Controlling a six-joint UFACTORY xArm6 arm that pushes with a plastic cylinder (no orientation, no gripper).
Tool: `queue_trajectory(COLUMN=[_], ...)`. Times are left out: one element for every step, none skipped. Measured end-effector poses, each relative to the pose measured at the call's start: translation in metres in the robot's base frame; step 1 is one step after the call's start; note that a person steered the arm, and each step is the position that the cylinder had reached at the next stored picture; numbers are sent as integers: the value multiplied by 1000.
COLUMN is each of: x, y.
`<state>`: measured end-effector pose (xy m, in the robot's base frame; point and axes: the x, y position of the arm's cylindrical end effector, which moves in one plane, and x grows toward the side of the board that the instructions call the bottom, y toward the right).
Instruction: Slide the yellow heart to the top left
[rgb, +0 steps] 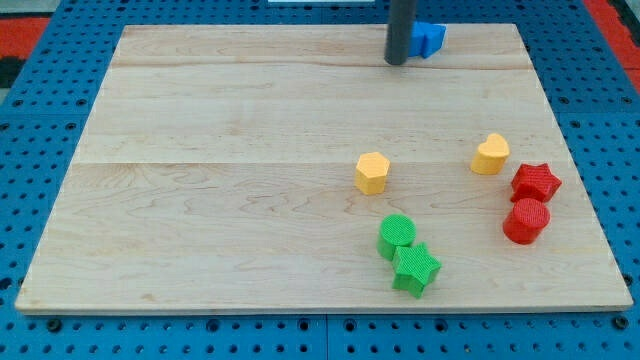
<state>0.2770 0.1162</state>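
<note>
The yellow heart (491, 154) lies on the wooden board at the view's right, just up and left of the red star (536, 182). My tip (397, 62) is at the view's top, right of centre, touching the left side of a blue block (428, 39). The tip is far above and to the left of the yellow heart, with bare board between them.
A yellow hexagon (372, 172) sits near the centre-right. A red cylinder (526, 220) lies below the red star. A green cylinder (397, 236) and a green star (415, 268) touch near the view's bottom. The board's edge (320, 306) borders a blue pegboard.
</note>
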Motion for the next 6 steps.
queue_trajectory(x=[25,62,90,117,146,161], y=[51,84,108,116,119,117])
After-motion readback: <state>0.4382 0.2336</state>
